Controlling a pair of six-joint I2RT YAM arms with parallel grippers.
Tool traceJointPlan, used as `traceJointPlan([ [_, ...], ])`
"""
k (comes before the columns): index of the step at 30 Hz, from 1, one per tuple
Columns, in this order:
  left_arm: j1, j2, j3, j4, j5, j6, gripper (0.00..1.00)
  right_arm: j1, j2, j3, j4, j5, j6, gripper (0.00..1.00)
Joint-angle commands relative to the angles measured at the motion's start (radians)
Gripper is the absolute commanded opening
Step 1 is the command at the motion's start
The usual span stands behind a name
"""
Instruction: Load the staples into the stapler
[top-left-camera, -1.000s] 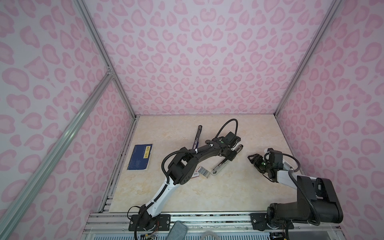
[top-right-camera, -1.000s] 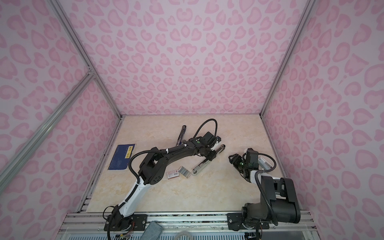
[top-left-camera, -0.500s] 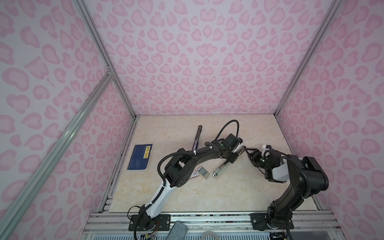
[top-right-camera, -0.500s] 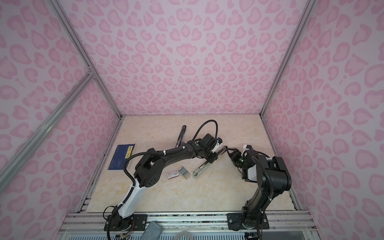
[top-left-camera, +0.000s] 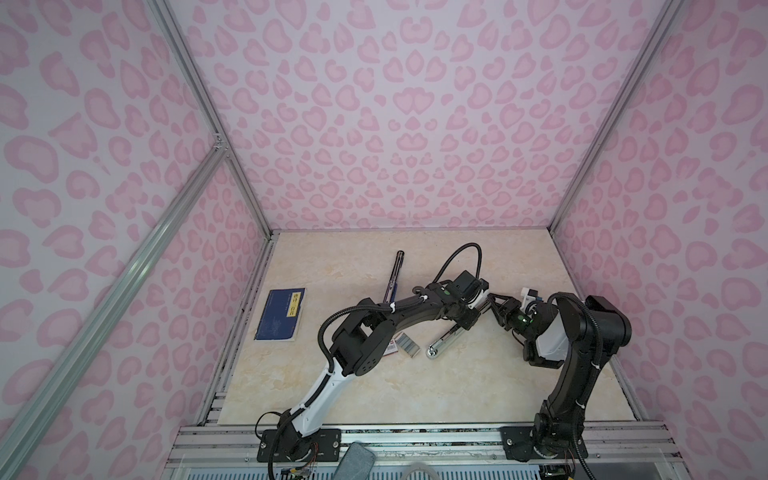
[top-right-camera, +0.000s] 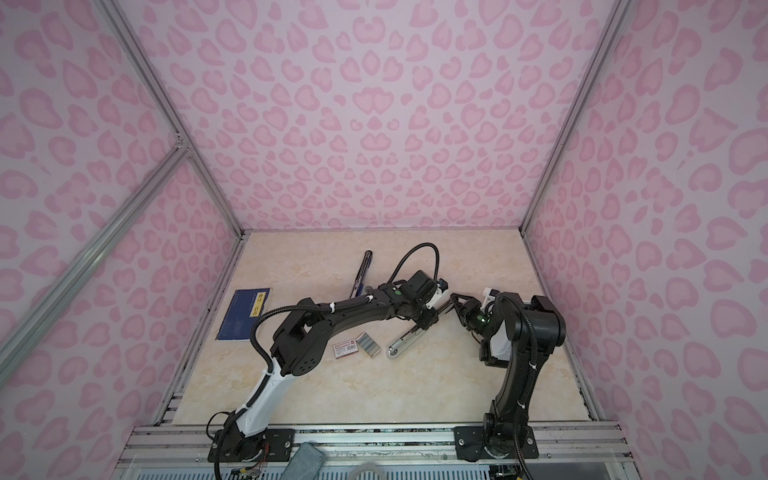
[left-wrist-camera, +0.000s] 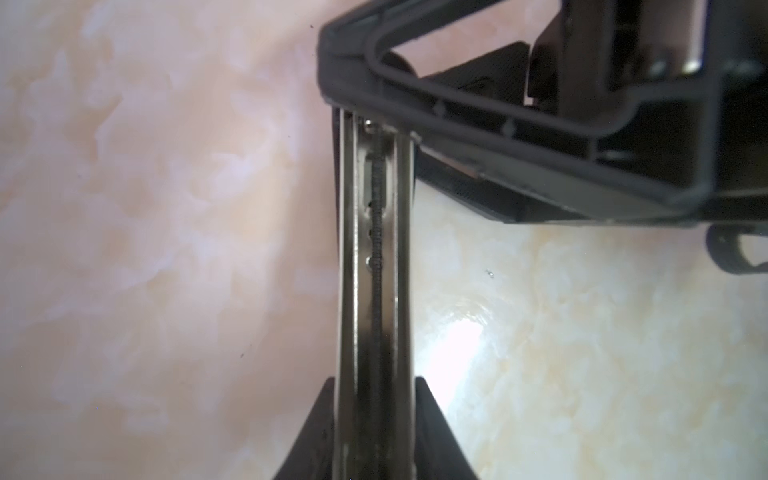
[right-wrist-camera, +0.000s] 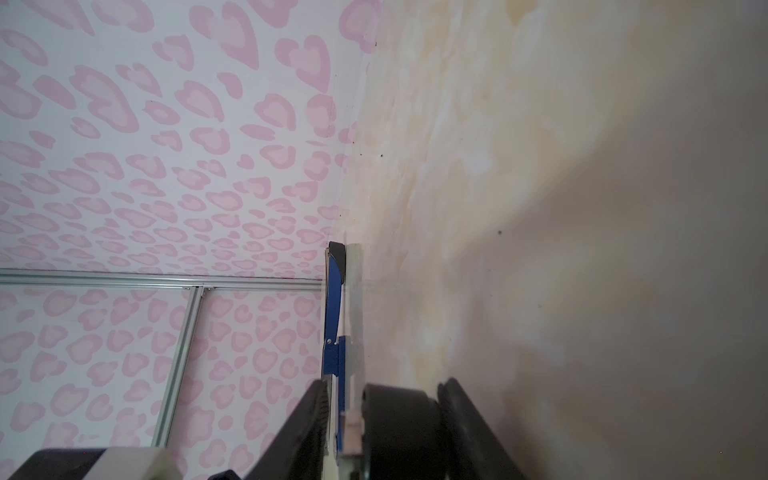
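The stapler is a silver metal bar lying slantwise mid-table in both top views. My left gripper is shut on its middle. The left wrist view shows the stapler's open channel with a dark spring, clamped between my left gripper's fingers. My right gripper reaches the bar's far end, its black finger frame lying over it. Its jaws stand apart round a blurred black rounded part. The staples, grey strips in a tray, lie beside the stapler's near end.
A small white box with a red label lies next to the staples. A slim black-and-blue tool lies further back and also shows in the right wrist view. A dark blue booklet lies by the left wall.
My right gripper has turned and moved a short way to the stapler's far end, and its jaws have narrowed. The left gripper and stapler have shifted slightly to the front and right.
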Motion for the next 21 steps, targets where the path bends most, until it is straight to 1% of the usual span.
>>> traceJointPlan([
  [1, -0.001, 0.011, 0.019, 0.018, 0.028, 0.006, 0.16, 0.000, -0.002, -0.005, 0.058, -0.018, 0.008, 0.50],
  [3, 0.000, 0.013, 0.019, 0.016, 0.024, 0.004, 0.16, 0.000, -0.011, -0.007, 0.053, -0.020, 0.007, 0.49],
  [5, 0.000, 0.013, 0.019, 0.017, 0.023, 0.002, 0.18, 0.002, -0.022, -0.006, 0.022, -0.017, -0.008, 0.45],
  [9, 0.000, 0.001, 0.015, 0.017, 0.009, -0.002, 0.35, 0.002, -0.047, -0.001, -0.072, -0.009, -0.065, 0.38],
  [10, 0.000, -0.004, 0.013, 0.018, 0.006, -0.002, 0.42, 0.002, -0.052, -0.001, -0.092, -0.004, -0.079, 0.37],
  [12, 0.000, -0.026, -0.001, 0.026, -0.004, -0.006, 0.47, 0.002, -0.067, -0.002, -0.135, 0.005, -0.109, 0.36],
  [14, 0.000, -0.062, -0.033, 0.044, -0.021, -0.010, 0.50, 0.002, -0.081, -0.003, -0.158, 0.011, -0.130, 0.36],
  [17, 0.000, -0.133, -0.091, 0.067, -0.061, -0.015, 0.51, 0.001, -0.106, -0.009, -0.168, 0.014, -0.153, 0.35],
  [19, 0.000, -0.200, -0.166, 0.099, -0.086, -0.023, 0.51, 0.004, -0.129, -0.013, -0.186, 0.017, -0.174, 0.36],
  [21, 0.000, -0.292, -0.283, 0.157, -0.115, -0.042, 0.53, 0.009, -0.164, -0.015, -0.224, 0.022, -0.205, 0.36],
])
